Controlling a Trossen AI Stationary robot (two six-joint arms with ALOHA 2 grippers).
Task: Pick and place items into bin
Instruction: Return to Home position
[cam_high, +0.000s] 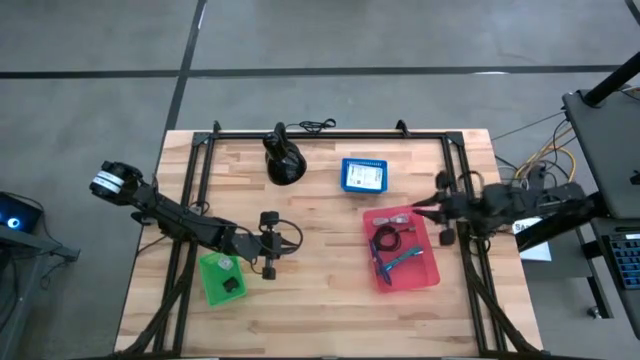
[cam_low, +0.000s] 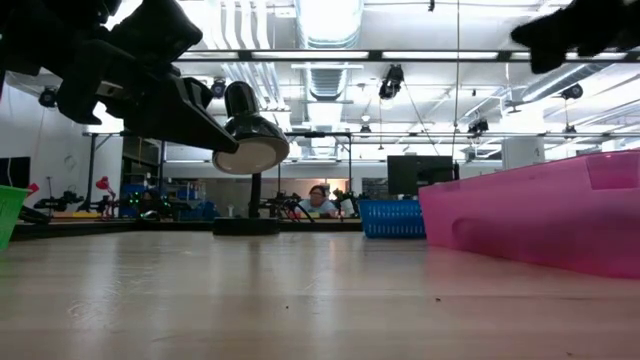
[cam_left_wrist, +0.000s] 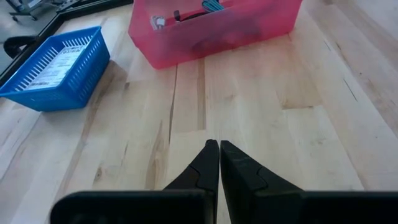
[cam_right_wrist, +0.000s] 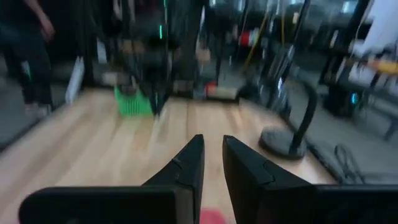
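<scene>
The pink bin (cam_high: 425, 272) stands right of the table's centre. In it lie a black coiled cable (cam_high: 388, 238) and teal (cam_high: 403, 259) and purple (cam_high: 383, 268) slim tools. My left gripper (cam_high: 293, 238) hovers shut over bare wood left of the bin, pointing toward it (cam_left_wrist: 211, 31), with nothing between its fingers (cam_left_wrist: 219, 149). My right gripper (cam_high: 420, 210) is drawn back at the bin's far right corner, pointing level across the table. Its fingers (cam_right_wrist: 213, 144) stand a narrow gap apart and hold nothing.
A blue basket (cam_high: 363, 175) with a white card stands behind the bin. A green bin (cam_high: 222, 278) with a small dark block sits under the left arm. A large black rounded object (cam_high: 283, 160) on a stand is at the far middle. Bare wood lies along the near edge.
</scene>
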